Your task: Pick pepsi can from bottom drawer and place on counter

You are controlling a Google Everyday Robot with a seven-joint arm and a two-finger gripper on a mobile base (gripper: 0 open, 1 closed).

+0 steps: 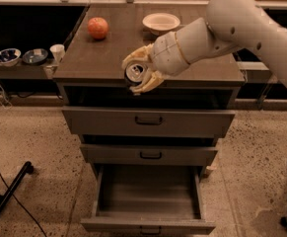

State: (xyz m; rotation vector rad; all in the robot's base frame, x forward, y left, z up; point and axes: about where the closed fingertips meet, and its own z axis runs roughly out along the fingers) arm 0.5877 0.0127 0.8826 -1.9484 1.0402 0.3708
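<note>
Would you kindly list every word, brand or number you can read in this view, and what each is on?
No text can be read.
The pepsi can, gripped by the tool at the front edge of the counter: only its silver top shows, no lettering legible.
The bowl, fruit and drawer fronts: no text seen.

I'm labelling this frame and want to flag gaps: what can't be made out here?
- Camera view: pepsi can, only its silver top shows; the gripper, at the front edge of the counter, hides its body and markings with its fingers.
- Camera view: whether the can touches the counter; the fingers cover its base.
- Camera view: bottom drawer, front and handle cut by the lower edge.
- Camera view: the arm, cut by the right edge.
</note>
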